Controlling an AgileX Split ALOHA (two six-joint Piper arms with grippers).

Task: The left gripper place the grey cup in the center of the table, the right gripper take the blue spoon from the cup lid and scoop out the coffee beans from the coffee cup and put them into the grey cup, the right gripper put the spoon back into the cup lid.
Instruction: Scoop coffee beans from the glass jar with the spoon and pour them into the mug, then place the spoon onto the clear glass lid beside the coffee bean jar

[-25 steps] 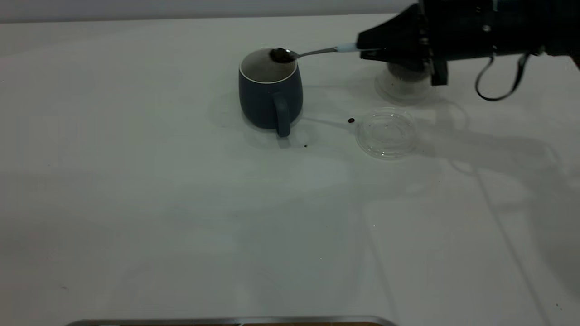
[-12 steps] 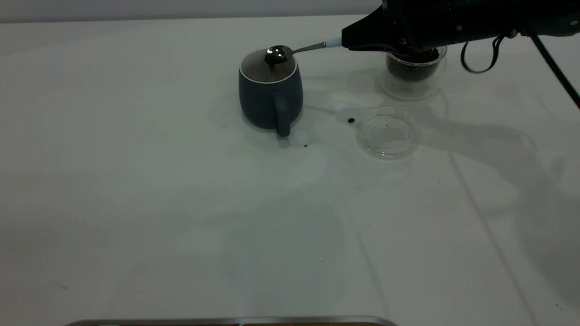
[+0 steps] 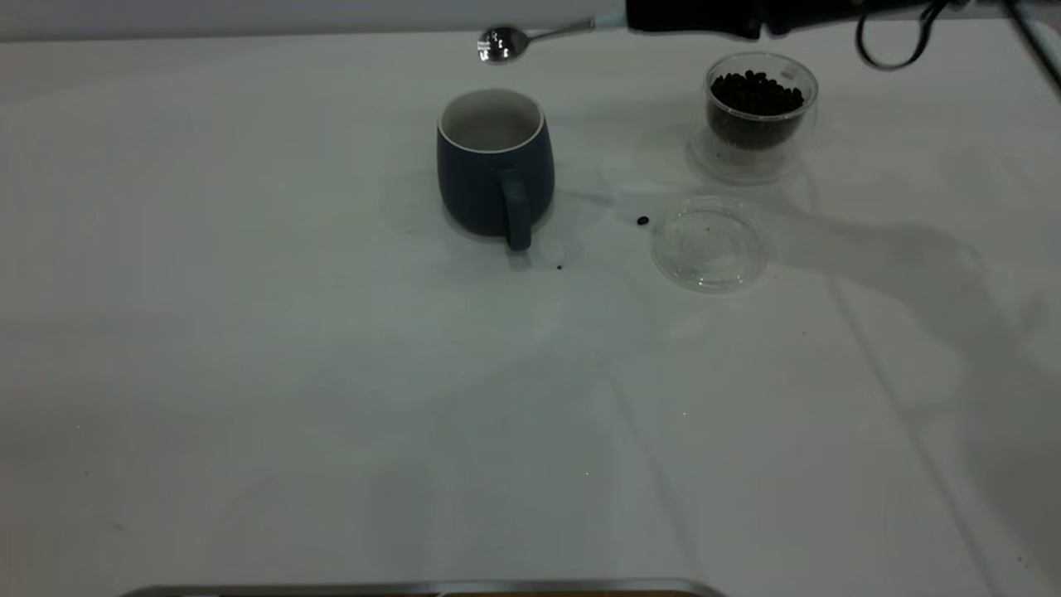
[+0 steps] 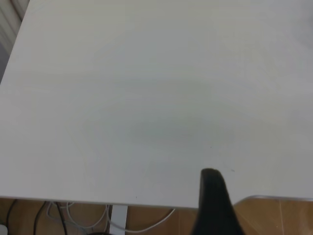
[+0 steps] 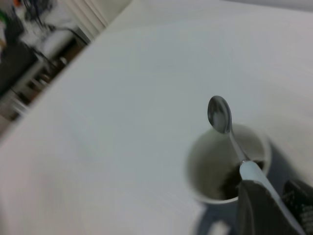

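One gripper was working: the right gripper, at the exterior view's top edge, was clamped on the blue spoon by its handle, bowl empty above and behind the grey cup. Some coffee beans lay in that cup; the coffee cup and cup lid stood right of it. Left gripper hung over the table edge; couldn't tell its state.
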